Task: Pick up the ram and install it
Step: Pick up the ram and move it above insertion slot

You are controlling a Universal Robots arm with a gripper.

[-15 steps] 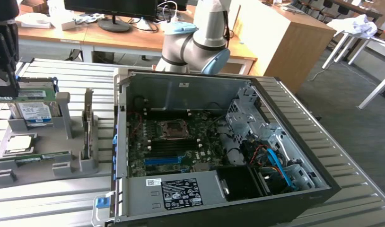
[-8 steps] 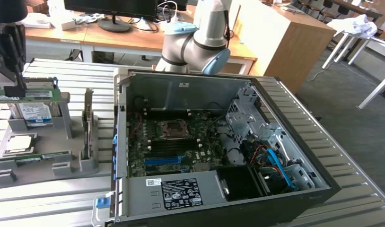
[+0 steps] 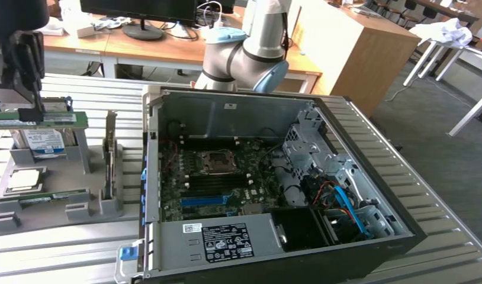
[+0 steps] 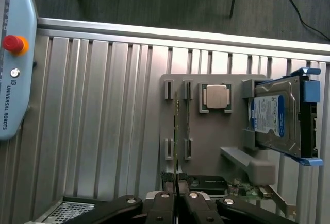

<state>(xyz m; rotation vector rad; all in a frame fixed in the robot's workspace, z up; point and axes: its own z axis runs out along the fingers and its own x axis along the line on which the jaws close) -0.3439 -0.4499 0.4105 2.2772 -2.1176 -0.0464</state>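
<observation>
Ribbed metal worktop [image 3: 67, 254] in an office lab, desks beyond. Nearest, open computer case [image 3: 399, 236], motherboard [image 3: 217, 177] facing up. Beside the case, toward the exterior view's left, grey parts holder [image 3: 91, 207] with hard drive [image 4: 276, 118] and processor [image 4: 215, 98]. Above that holder, hand [image 4: 176, 197] clamped shut on the ram [image 3: 35, 119]: long axis level, pointing toward the case's near wall.

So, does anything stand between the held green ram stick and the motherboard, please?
Yes: the long green ram stick, pinched in the black gripper, hangs over the grey holder; an upright card standing in that holder and the open case's grey side wall lie between it and the green motherboard.
</observation>
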